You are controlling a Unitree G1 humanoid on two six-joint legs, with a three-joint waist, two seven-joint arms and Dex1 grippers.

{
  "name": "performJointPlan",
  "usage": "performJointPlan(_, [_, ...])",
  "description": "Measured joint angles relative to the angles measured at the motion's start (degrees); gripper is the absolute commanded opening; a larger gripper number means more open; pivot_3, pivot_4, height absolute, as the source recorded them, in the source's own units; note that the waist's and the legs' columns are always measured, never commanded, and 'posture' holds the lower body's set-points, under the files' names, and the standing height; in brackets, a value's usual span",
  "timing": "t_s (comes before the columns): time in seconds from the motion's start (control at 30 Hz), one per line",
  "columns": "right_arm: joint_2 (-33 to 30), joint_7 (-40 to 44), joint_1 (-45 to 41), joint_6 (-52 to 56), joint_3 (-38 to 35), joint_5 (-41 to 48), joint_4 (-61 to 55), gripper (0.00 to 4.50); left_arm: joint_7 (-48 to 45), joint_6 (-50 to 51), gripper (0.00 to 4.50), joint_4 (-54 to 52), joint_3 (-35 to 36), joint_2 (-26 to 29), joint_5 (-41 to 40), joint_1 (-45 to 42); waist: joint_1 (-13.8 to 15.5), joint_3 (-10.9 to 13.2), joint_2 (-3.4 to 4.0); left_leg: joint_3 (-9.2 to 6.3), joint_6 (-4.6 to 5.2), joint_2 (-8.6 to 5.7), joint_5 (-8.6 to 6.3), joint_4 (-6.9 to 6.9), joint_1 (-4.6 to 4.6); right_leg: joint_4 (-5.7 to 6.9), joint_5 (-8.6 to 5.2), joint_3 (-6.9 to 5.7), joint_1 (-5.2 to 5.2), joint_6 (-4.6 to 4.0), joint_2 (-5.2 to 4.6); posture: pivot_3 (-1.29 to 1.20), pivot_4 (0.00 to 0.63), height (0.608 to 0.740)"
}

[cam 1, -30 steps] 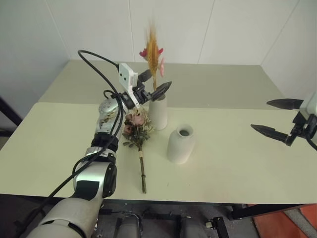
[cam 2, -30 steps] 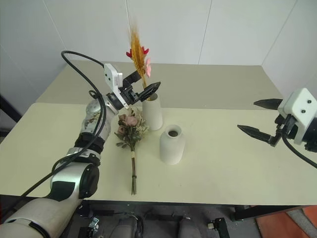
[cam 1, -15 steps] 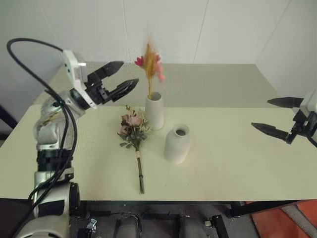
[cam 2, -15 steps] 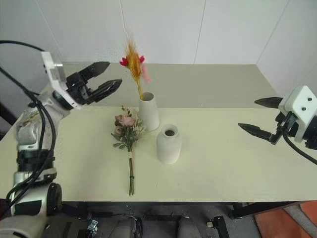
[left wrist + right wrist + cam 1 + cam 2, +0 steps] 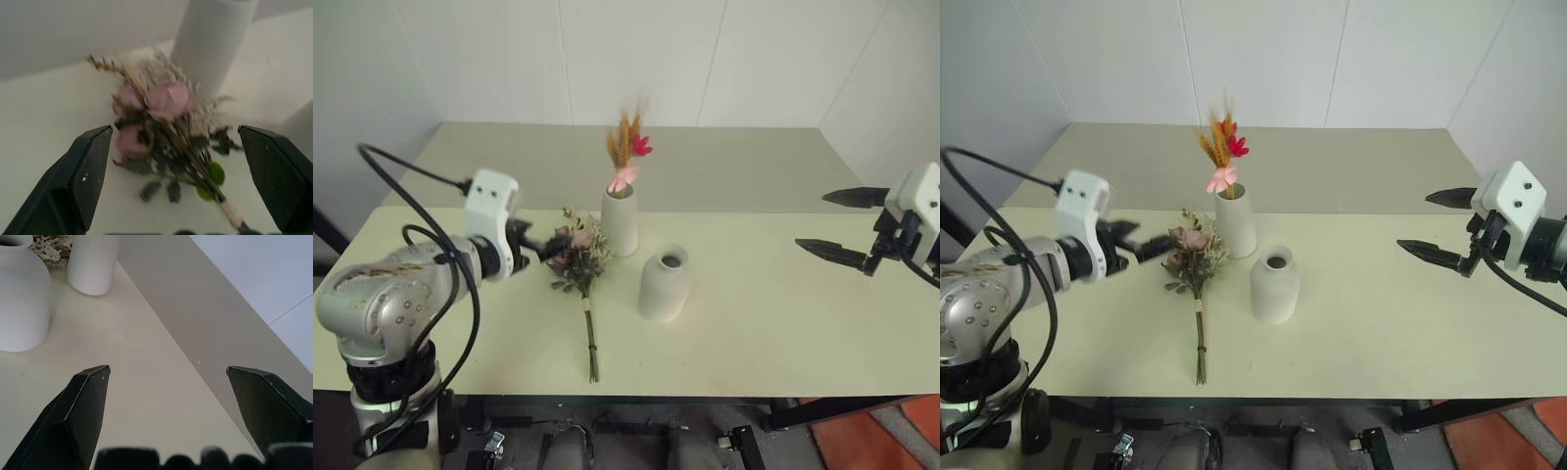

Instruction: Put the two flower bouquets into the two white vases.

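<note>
Slim orange-stemmed bundle (image 5: pixel 625 157) standing in tall cone vase (image 5: pixel 621 221), so half the job judged done; rose bunch (image 5: pixel 578 257) lying flat on surface (image 5: pixel 783 313) just beside that vase, rounder bottle vase (image 5: pixel 663 284) sitting empty nearby. Left gripper (image 5: pixel 183 181) reaching low toward the blooms, jaws spread wide and grasping nothing. Right gripper (image 5: pixel 842 225) hanging well apart, likewise released.

The tall vase (image 5: pixel 620 220) stands near the middle of the table (image 5: pixel 783 333), with the slim bundle (image 5: pixel 626 152) standing in its mouth. In front of that vase and a little to its right stands the round vase (image 5: pixel 664 284), close by but apart. Just left of the tall vase the rose bunch (image 5: pixel 579 259) lies flat on the table, blooms nearest the vase, stems trailing toward the front edge. Left of that vase hangs the left gripper (image 5: pixel 546 245), at the blooms; the right gripper (image 5: pixel 847 227) hangs far to its right.
</note>
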Motion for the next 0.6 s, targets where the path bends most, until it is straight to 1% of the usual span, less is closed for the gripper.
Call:
performJointPlan(0.07, [0.0, 0.5, -0.2, -0.3, 0.5, -0.2, 1.5, 4.50, 7.8, 0.6, 4.49, 3.0, -0.1, 2.0, -10.5, 3.3, 0.0, 0.0, -0.01, 0.02, 0.00, 0.01, 0.00, -0.06, 0.07, 0.06, 0.03, 0.03, -0.02, -0.10, 0.01, 0.00, 0.150, 0.740])
performJointPlan(0.13, [0.0, 0.7, -0.9, -0.5, 1.5, -0.5, 2.2, 4.50, 16.8, 0.6, 4.49, 6.0, -0.3, 1.6, -20.0, 2.8, 0.5, 0.0, 0.00, 0.05, 0.00, -0.01, 0.00, -0.04, 0.17, 0.05, 0.04, 0.09, 0.05, -0.09, 0.01, 0.00, 0.150, 0.740])
performJointPlan(0.17, [0.3, 0.8, -1.6, -0.8, 2.2, -0.6, 2.4, 4.50, 23.0, -0.7, 4.49, 8.3, -1.2, 1.3, -26.0, 2.4, 0.7, 0.0, 0.00, 0.05, 0.00, -0.04, 0.00, -0.03, 0.25, 0.08, 0.04, 0.11, 0.12, -0.09, -0.01, 0.00, 0.150, 0.740])
performJointPlan(0.2, [0.4, 0.9, -2.2, -1.1, 2.7, -0.6, 2.4, 4.50, 29.7, -3.0, 4.49, 10.5, -3.6, 1.9, -33.0, 2.4, 0.9, 0.0, 0.00, 0.05, 0.00, -0.03, 0.00, -0.01, 0.25, 0.06, 0.06, 0.13, 0.13, -0.11, -0.02, 0.00, 0.150, 0.740])
performJointPlan(0.23, [0.4, 0.9, -2.6, -1.3, 2.9, -0.7, 2.6, 4.50, 37.7, -7.3, 4.49, 12.8, -7.6, 3.6, -41.8, 2.6, 1.2, 0.0, -0.02, 0.05, -0.01, -0.02, 0.00, 0.00, 0.23, 0.08, 0.08, 0.14, 0.10, -0.13, -0.03, 0.00, 0.150, 0.740])
performJointPlan(0.27, [0.4, 1.1, -2.8, -1.3, 2.9, -0.8, 2.6, 4.50, 42.8, -10.5, 4.49, 13.7, -10.4, 4.9, -47.5, 2.6, 1.2, 0.0, -0.03, 0.06, -0.01, -0.02, 0.00, 0.00, 0.22, 0.06, 0.15, 0.16, 0.08, -0.24, -0.03, 0.00, 0.150, 0.740])
performJointPlan(0.3, [0.3, 1.4, -3.2, -1.4, 3.0, -1.0, 3.0, 4.50, 48.8, -15.6, 4.49, 14.7, -14.0, 6.2, -54.6, 2.2, 1.4, 0.0, -0.03, 0.11, -0.02, -0.03, 0.00, 0.00, 0.22, 0.04, 0.33, 0.20, 0.08, -0.55, -0.03, 0.00, 0.150, 0.740])
performJointPlan(0.37, [0.3, 1.6, -3.9, -1.4, 3.3, -1.1, 3.5, 4.50, 53.8, -20.8, 4.49, 15.2, -17.6, 6.0, -60.1, 1.3, 1.6, 0.0, -0.03, 0.20, -0.02, -0.07, 0.00, -0.01, 0.19, 0.01, 0.34, 0.24, 0.04, -0.56, -0.02, 0.00, 0.150, 0.740])
performJointPlan(0.4, [0.3, 1.7, -4.2, -1.4, 3.4, -1.2, 3.6, 4.50, 55.5, -22.4, 4.49, 15.7, -19.2, 5.4, -61.3, 0.8, 1.8, 0.0, -0.03, 0.21, -0.02, -0.08, 0.00, -0.02, 0.20, 0.00, 0.34, 0.24, 0.04, -0.56, -0.02, 0.00, 0.150, 0.740])
performJointPlan(0.5, [0.2, 1.8, -4.4, -1.4, 3.4, -1.2, 3.7, 4.50, 59.5, -25.4, 4.49, 18.6, -22.8, 3.6, -62.4, 0.2, 2.0, 0.0, -0.03, 0.24, -0.02, -0.09, 0.00, -0.02, 0.20, -0.02, 0.34, 0.25, 0.05, -0.56, -0.01, 0.00, 0.150, 0.740])
performJointPlan(0.6, [-0.1, 1.7, -3.3, -1.4, 2.7, -1.1, 2.9, 4.50, 62.8, -25.9, 4.49, 25.3, -26.6, 0.8, -62.6, -3.5, 2.3, 0.0, -0.04, 0.23, -0.02, -0.13, 0.01, 0.00, 0.20, -0.01, 0.34, 0.23, 0.07, -0.55, -0.01, 0.00, 0.150, 0.740])
